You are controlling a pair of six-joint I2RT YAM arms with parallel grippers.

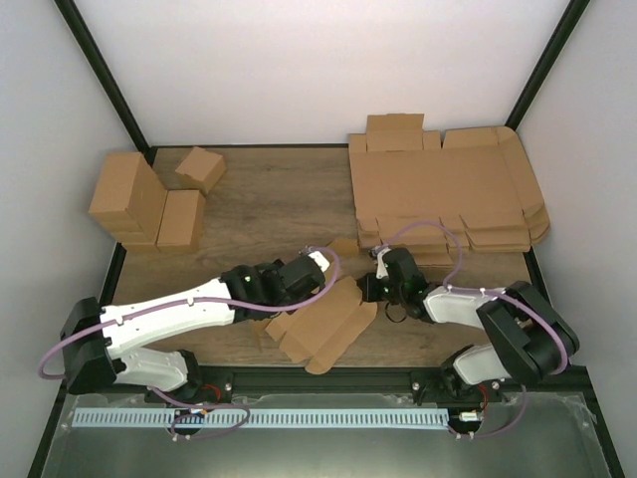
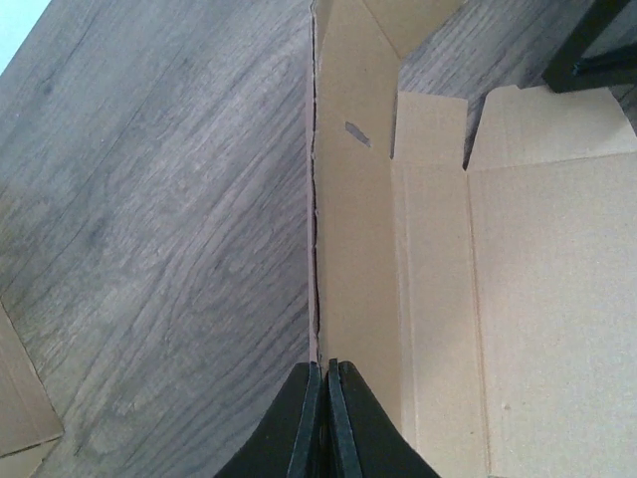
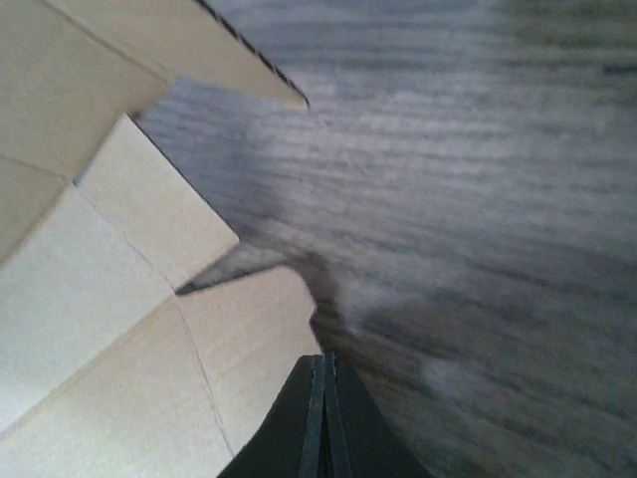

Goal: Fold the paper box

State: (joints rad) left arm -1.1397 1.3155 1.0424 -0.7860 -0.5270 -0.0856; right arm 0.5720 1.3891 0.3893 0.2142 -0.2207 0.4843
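The paper box [image 1: 328,329] is a plain brown die-cut piece lying mostly flat near the table's front, between my two arms. My left gripper [image 1: 333,271] is at its upper edge. In the left wrist view the gripper [image 2: 320,366] is shut on the thin edge of a raised side panel of the box [image 2: 518,279]. My right gripper [image 1: 376,287] is at the box's right side. In the right wrist view it [image 3: 323,358] is shut, its tip just beside a rounded flap of the box [image 3: 100,329], with nothing seen between the jaws. That view is blurred.
A thick pile of flat brown cardboard sheets [image 1: 438,189] lies at the back right. Several blocky brown boxes [image 1: 149,204] stand at the back left, one smaller box [image 1: 199,169] behind them. The wooden table [image 1: 269,209] has dark frame posts at its back corners.
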